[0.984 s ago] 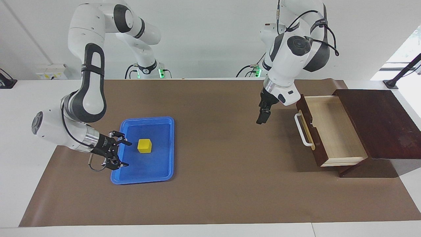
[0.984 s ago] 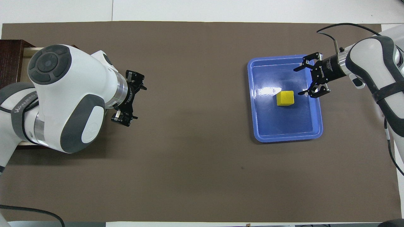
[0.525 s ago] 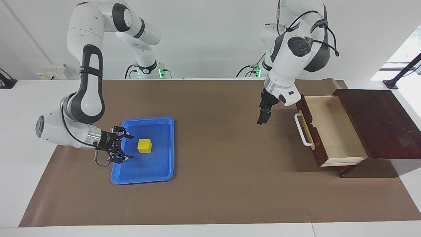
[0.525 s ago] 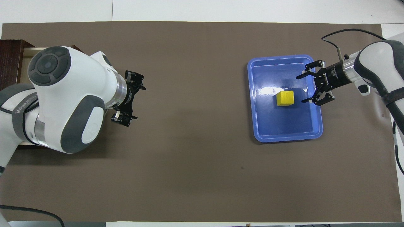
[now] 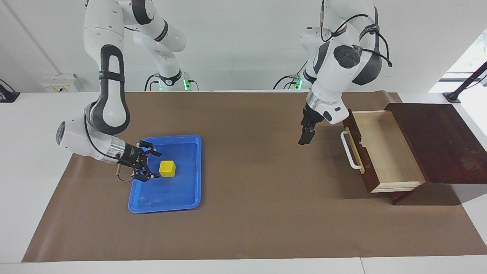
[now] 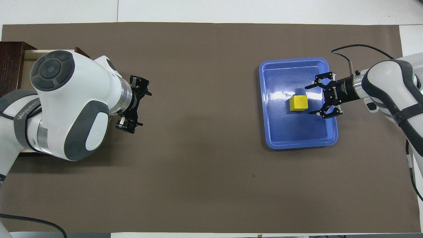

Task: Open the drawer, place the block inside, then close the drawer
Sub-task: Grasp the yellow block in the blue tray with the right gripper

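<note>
The yellow block (image 5: 167,168) (image 6: 298,102) sits in the blue tray (image 5: 194,171) (image 6: 268,109) toward the right arm's end of the table. My right gripper (image 5: 155,166) (image 6: 310,100) is open, low over the tray, its fingertips just beside the block and apart from it. The drawer (image 5: 384,148) stands pulled open toward the left arm's end; its pale inside is empty and its white handle (image 5: 349,150) faces the table's middle. My left gripper (image 5: 302,140) (image 6: 145,109) hangs open over the mat in front of the handle. In the overhead view the left arm hides most of the drawer (image 6: 28,55).
The dark brown box (image 5: 437,140) (image 6: 11,59) holds the drawer. A brown mat (image 5: 258,198) covers the table between tray and drawer.
My right gripper has moved along the tray and in toward the block, fingers still open. The left arm has hardly moved. Block and drawer are where they were.
</note>
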You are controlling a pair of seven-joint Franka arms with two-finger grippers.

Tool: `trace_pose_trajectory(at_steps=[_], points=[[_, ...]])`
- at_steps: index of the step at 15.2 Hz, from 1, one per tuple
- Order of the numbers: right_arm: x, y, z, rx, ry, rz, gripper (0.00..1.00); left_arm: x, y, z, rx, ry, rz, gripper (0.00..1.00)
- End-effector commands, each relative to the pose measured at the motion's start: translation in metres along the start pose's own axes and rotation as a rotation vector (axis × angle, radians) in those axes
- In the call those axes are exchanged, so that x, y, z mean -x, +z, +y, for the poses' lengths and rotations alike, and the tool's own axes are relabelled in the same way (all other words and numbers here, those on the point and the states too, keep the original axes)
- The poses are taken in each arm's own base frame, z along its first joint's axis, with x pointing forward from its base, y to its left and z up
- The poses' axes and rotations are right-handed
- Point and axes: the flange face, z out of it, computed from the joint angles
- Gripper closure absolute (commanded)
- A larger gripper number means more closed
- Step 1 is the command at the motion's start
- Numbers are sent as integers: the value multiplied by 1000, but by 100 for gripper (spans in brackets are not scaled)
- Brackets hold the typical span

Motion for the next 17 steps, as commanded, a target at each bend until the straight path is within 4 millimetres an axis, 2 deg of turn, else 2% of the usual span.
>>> trace_pose_trajectory(at_steps=[1,3,5,11,14,16,17], points=[[-1,1,12,-27,-32,-11,0,-4,-1,-12,15,-7,-5,0],[-7,9,18,-52,-36,19,0,-4,0,-13,13,-7,-5,0],[-2,18,19,-55,-49,22,0,-4,1,-13,12,-7,-5,0],[-1,17,17,-68,-47,17,0,-5,2,-12,12,-26,-5,0],[-2,18,17,-68,-45,18,0,-2,2,-3,-3,-100,34,0],[-1,18,17,-69,-37,18,20,-1,1,4,-10,-192,58,0],[-1,18,17,-69,-32,18,40,-1,-2,9,-18,-241,66,0]])
